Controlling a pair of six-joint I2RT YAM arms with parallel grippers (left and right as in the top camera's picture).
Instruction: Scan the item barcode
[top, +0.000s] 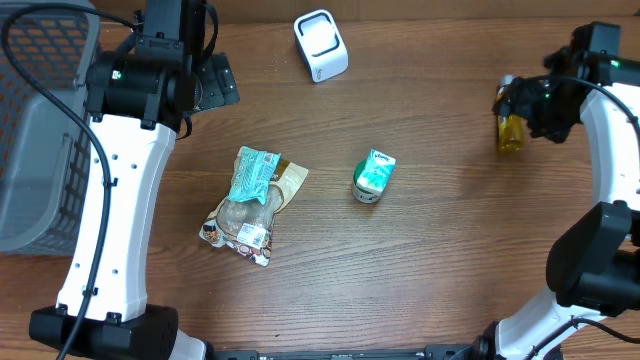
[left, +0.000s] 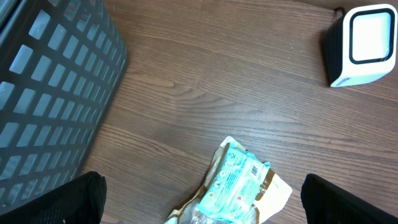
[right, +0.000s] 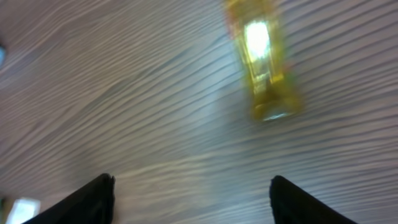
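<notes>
The yellow bottle (top: 510, 131) is seen lying well apart from the scanner (top: 321, 45), and the right gripper (right: 193, 183) is moving open and empty above it, and the left gripper (left: 202, 186) is held wide too.

**Brown Wood Table Under Soft, Even Light**

The table (top: 430, 280) fills nearly every view. Its top is brown wood grain, with long wavy streaks running across the overhead picture. From the right wrist the surface shows a pale sheen in bands along the grain. The light is diffuse and comes from above, so shadows on the wood are short and soft-edged. A darker strip runs along the far edge of the top, too dim to make out. At the left edge is a grey basket (top: 40, 140) with lattice walls; whether it rests on the top or beside it cannot be told
</notes>
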